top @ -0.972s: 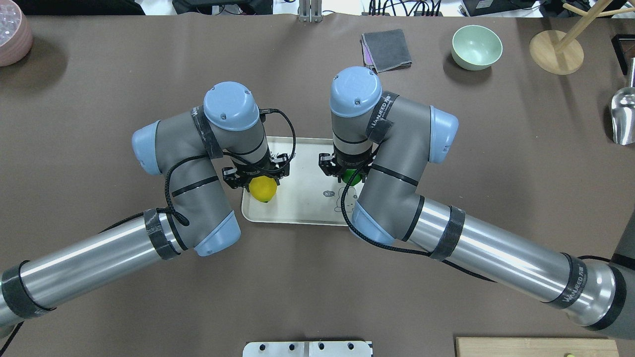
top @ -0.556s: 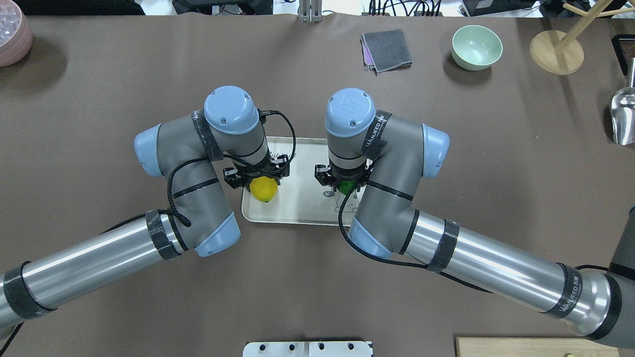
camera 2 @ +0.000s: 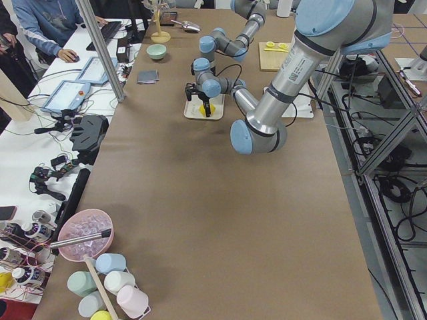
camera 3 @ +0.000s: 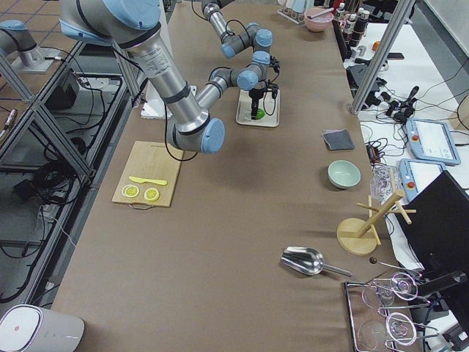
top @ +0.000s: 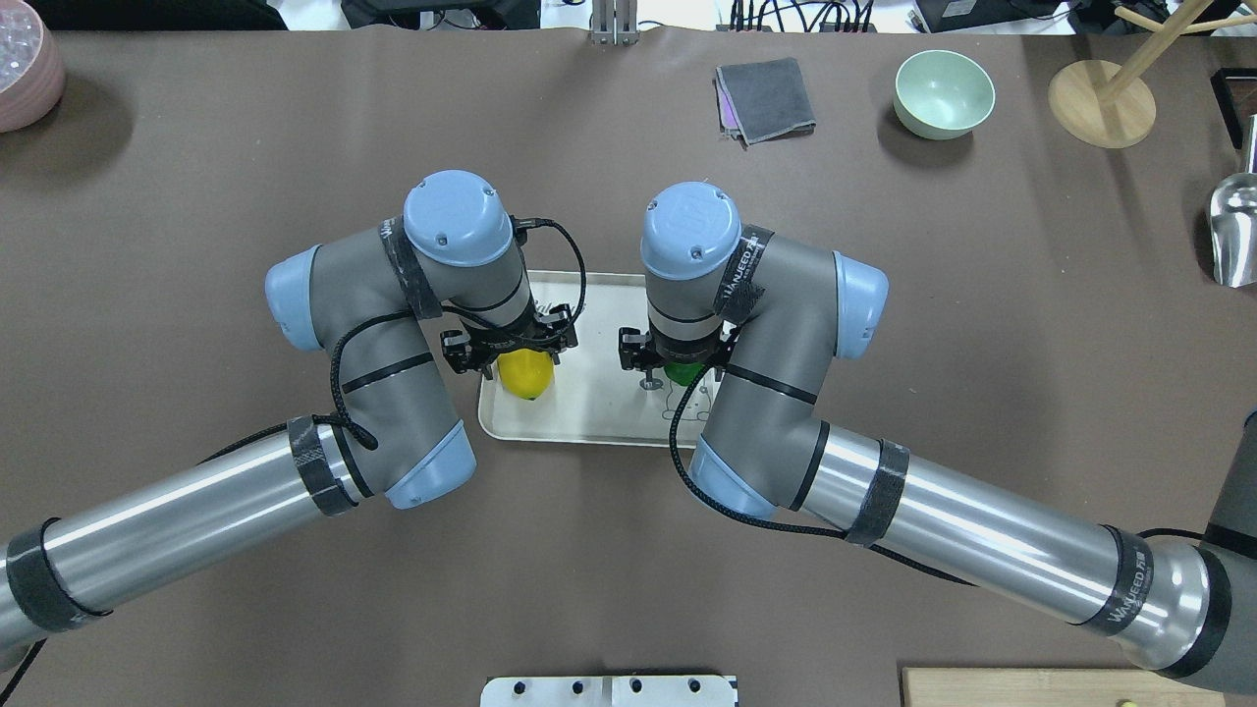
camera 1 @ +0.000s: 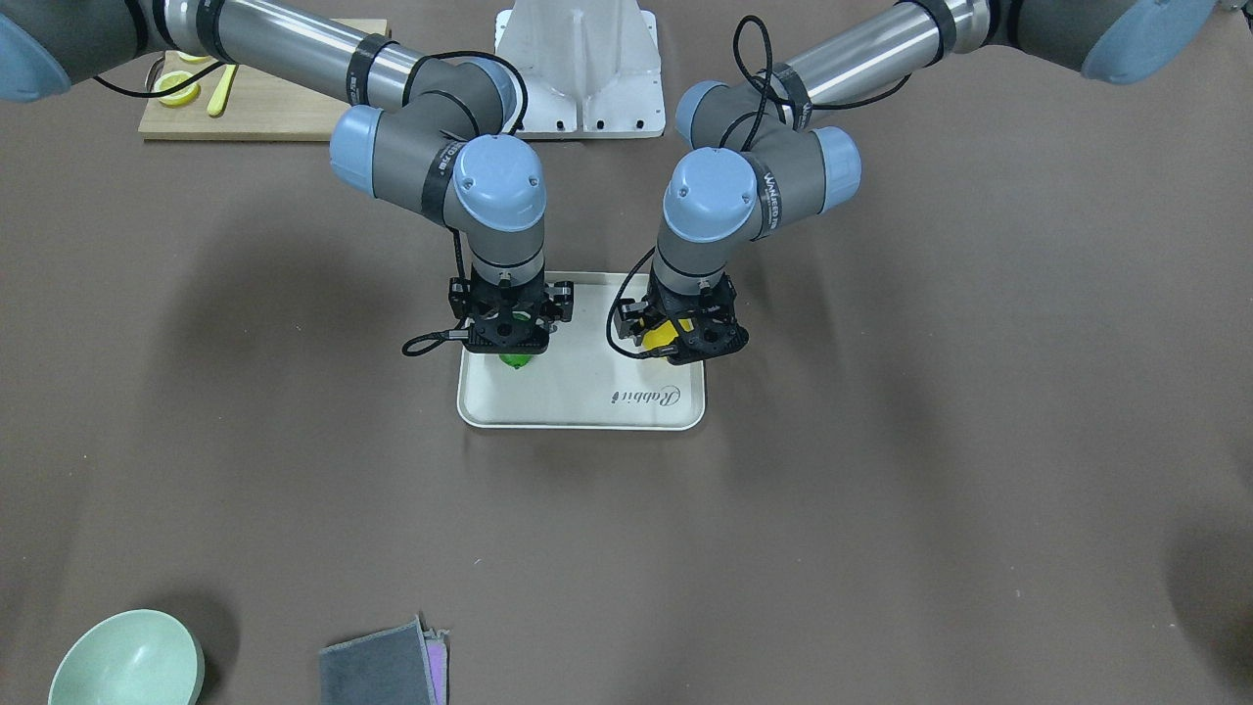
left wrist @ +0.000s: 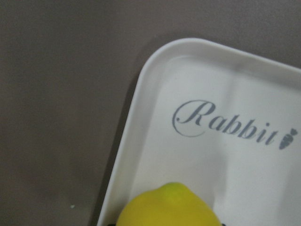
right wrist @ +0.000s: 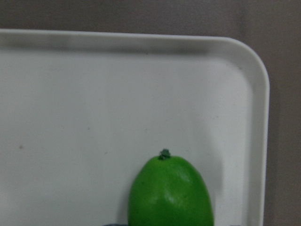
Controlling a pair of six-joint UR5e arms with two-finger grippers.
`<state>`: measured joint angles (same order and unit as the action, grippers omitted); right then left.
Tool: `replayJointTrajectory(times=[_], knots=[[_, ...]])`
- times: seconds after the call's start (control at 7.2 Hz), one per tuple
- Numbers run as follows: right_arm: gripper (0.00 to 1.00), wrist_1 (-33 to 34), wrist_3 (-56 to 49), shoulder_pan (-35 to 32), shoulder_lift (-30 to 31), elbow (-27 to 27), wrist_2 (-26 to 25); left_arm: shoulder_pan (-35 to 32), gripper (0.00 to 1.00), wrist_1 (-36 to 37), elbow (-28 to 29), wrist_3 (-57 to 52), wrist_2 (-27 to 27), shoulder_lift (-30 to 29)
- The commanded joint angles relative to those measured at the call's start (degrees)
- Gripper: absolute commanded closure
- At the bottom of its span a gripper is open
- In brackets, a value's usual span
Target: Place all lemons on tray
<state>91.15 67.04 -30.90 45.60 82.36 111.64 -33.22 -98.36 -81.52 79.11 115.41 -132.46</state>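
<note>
Your left gripper (top: 516,358) opens around the yellow lemon (top: 527,375) at the tray's (top: 589,417) nine o'clock overhead. Your right gripper (camera 1: 507,345) opens around the green lemon (camera 1: 513,358) at three. The wrist views show the lemons' tips.

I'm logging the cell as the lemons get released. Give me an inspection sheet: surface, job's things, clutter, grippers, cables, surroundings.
Surface: table with brown cover.
Job's things: yellow lemon and green lemon both over the white tray; contact with it unclear.
Clutter: green bowl, grey cloth, wooden stand, metal scoop, pink bowl, cutting board with lemon slices; all off the tray.
Grippers: left gripper opening around yellow lemon; right gripper opening around green lemon.
Cables: a black cable loops off each wrist.
Surroundings: person at a side desk.
</note>
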Motion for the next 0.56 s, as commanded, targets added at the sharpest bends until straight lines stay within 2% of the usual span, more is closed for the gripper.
replayJointTrajectory(times=[0.0, 0.14, 0.28, 0.42], knots=[[0.0, 0.3, -0.2, -1.0, 0.1, 1.3, 0.7, -0.1, 0.02, 0.4, -0.7, -0.2, 0.2, -0.2], [0.0, 1.3, -0.2, -2.7, 1.3, 4.4, 2.2, -0.8, 0.02, 1.2, -2.7, -0.4, 0.4, 0.2], [0.0, 5.3, -1.6, -5.6, 4.0, 10.5, 5.6, -2.2, 0.02, 6.3, -6.8, -2.2, 1.4, 1.0], [0.0, 8.5, -5.2, -7.5, 8.2, 16.3, 7.5, -4.5, 0.02, 10.9, -13.1, -9.5, 2.9, 4.3]])
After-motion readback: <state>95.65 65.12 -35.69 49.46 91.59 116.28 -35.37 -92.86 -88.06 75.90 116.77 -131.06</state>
